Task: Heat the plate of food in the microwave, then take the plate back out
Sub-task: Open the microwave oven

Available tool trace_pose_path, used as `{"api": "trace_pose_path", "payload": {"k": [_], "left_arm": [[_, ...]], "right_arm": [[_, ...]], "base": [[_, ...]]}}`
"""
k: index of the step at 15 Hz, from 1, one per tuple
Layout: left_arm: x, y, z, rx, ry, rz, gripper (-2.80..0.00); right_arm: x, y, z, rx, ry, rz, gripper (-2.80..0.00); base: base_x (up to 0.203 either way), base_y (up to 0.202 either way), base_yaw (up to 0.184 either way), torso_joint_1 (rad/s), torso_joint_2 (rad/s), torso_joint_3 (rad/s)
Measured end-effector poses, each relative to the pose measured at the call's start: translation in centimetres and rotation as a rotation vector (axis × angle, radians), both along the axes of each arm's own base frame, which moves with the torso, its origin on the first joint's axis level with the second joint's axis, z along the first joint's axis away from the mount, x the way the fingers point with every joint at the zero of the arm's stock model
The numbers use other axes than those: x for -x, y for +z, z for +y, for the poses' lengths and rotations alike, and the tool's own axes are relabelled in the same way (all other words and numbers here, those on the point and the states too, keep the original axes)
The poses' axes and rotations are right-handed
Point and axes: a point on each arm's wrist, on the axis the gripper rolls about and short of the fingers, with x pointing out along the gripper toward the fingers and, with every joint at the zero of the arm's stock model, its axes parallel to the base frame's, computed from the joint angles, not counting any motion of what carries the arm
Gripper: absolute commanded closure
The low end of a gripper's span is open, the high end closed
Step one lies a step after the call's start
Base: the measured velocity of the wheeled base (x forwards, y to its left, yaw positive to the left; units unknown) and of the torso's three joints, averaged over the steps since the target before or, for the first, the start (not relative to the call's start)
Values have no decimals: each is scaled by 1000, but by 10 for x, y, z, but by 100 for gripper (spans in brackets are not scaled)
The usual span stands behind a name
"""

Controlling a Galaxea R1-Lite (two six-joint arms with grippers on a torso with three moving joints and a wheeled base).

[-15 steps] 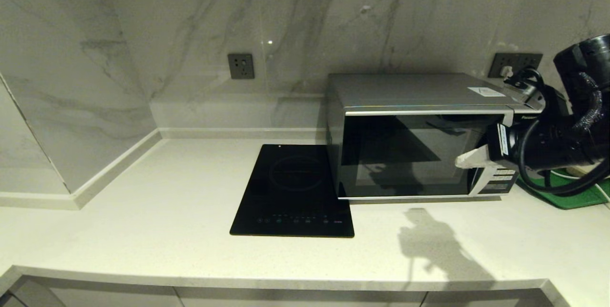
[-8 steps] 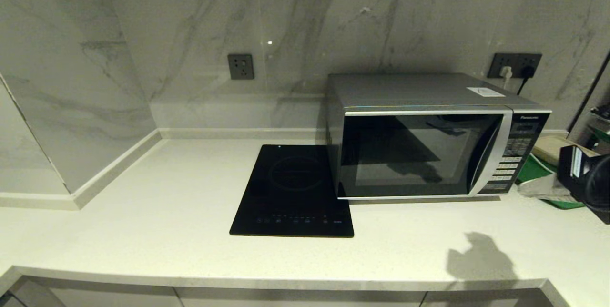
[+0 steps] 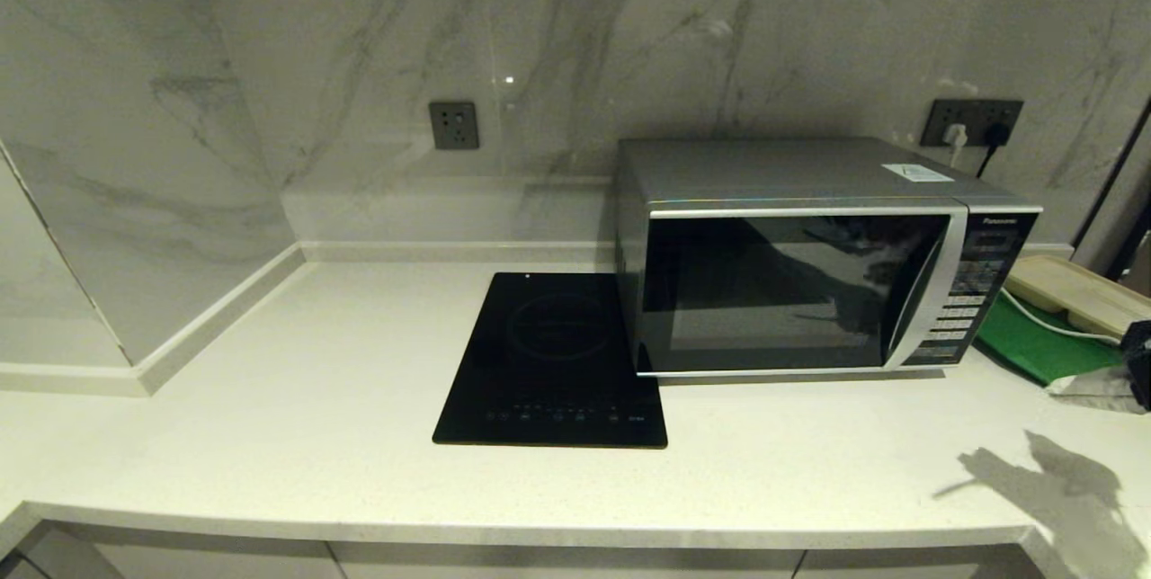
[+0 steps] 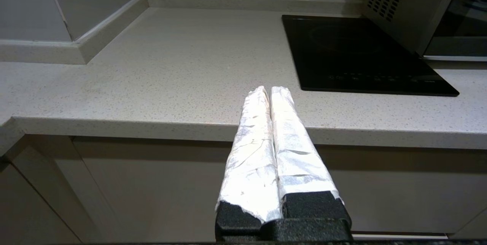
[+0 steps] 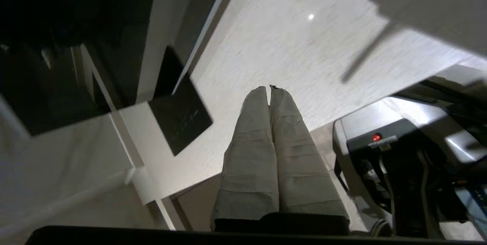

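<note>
Here we see the left gripper [image 4: 271,92] above counter height in front of the counter's [image 3: 270,462] front edge, its fingers pressed together on nothing. Our right gripper [image 5: 270,89] is pressed together too, holding nothing; in the head view only a bit of it shows at the right edge. A second ago it was up at the microwave's [image 3: 809,264] buttons; now it has pulled away to the right. The cooktop [image 3: 553,363] lies near the middle. The microwave sits at the counter's back right, its long side running left to right, its shut door facing us. The dark glass hides what is inside, so we cannot see the plate.
</note>
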Motion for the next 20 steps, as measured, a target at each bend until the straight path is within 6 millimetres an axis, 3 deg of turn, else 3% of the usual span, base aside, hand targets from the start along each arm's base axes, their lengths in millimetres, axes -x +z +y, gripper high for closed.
{"api": "trace_pose_path", "payload": {"k": [3, 12, 20], "left_arm": [[0, 0, 0, 0, 0, 0, 0], [0, 0, 0, 0, 0, 0, 0], [0, 0, 0, 0, -1, 0, 0]], "right_arm": [[-17, -19, -24, -2, 4, 12, 0], [-63, -77, -58, 16, 74, 51, 0], [-99, -94, -64, 140, 200, 0, 0]], "base": [[0, 0, 0, 0, 0, 0], [0, 0, 0, 0, 0, 0], [0, 0, 0, 0, 0, 0]]}}
